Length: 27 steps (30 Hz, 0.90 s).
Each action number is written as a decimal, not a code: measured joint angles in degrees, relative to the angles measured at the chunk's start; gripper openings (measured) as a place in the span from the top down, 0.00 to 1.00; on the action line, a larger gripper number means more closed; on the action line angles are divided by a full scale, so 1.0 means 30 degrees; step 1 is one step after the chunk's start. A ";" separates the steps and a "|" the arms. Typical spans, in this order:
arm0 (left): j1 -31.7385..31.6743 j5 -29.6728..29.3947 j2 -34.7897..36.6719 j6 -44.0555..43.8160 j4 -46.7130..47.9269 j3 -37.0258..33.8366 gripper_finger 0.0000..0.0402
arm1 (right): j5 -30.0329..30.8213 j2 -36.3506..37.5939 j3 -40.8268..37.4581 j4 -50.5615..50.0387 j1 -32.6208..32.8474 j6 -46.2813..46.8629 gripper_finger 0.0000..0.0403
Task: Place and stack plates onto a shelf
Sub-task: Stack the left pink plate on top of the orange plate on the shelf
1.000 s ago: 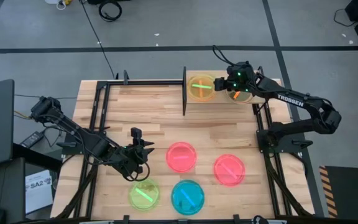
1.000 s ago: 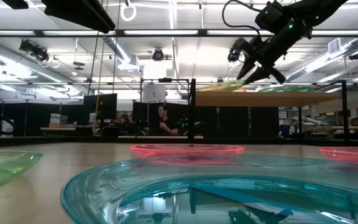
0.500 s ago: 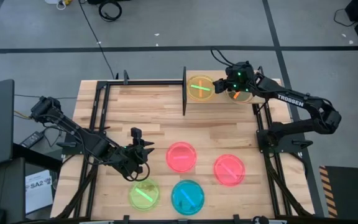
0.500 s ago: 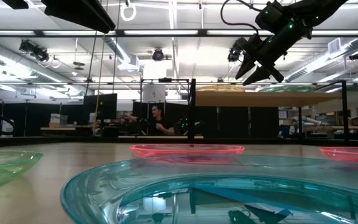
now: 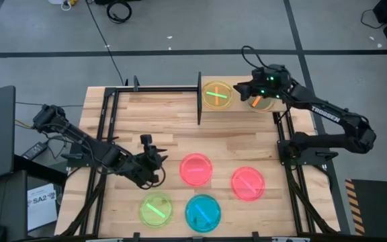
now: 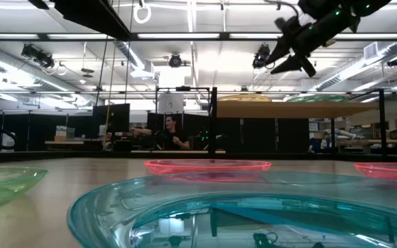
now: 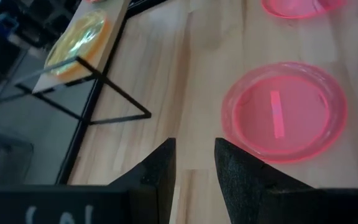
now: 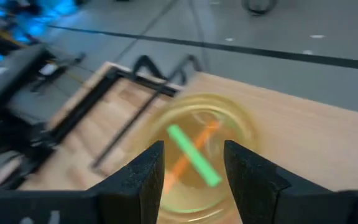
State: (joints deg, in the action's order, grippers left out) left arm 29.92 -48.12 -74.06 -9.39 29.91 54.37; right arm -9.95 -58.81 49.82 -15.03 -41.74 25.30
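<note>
1. Green-on-orange plates (image 5: 218,95) now sit stacked on the shelf (image 5: 294,89), upper centre.
2. Right pincer (image 5: 242,88) has released and lifted, fingers apart.
3. Left pincer (image 5: 158,161), fingers apart, waits near the pink plate (image 5: 196,169) on the desk (image 5: 160,121).

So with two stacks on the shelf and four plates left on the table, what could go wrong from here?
1. The right gripper hangs open just above the green-on-orange stack; a careless move away might nudge it off the shelf.
2. The left gripper hovers high beside the nearer pink plate; the rim is thin, so a grasp could slip or push the plate.
</note>
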 joint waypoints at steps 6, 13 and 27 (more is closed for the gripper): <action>-0.1002 0.1184 0.0000 -0.2590 -0.0011 0.0000 0.70 | -0.2034 0.1197 0.0000 -0.0012 0.1326 -0.0001 0.57; -0.2186 0.3390 -0.0456 -0.5462 -0.0035 -0.0007 0.70 | -0.2078 0.1619 0.0000 -0.0042 0.4444 0.0000 0.57; -0.4545 0.7672 -0.4101 -1.0123 -0.1541 -0.0007 0.70 | 0.0983 0.1524 0.0000 -0.0194 1.0062 -0.0015 0.57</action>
State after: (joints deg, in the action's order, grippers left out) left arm 16.29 -25.10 -86.36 -39.76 25.29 54.35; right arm -7.00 -54.24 49.82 -15.61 -11.56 25.26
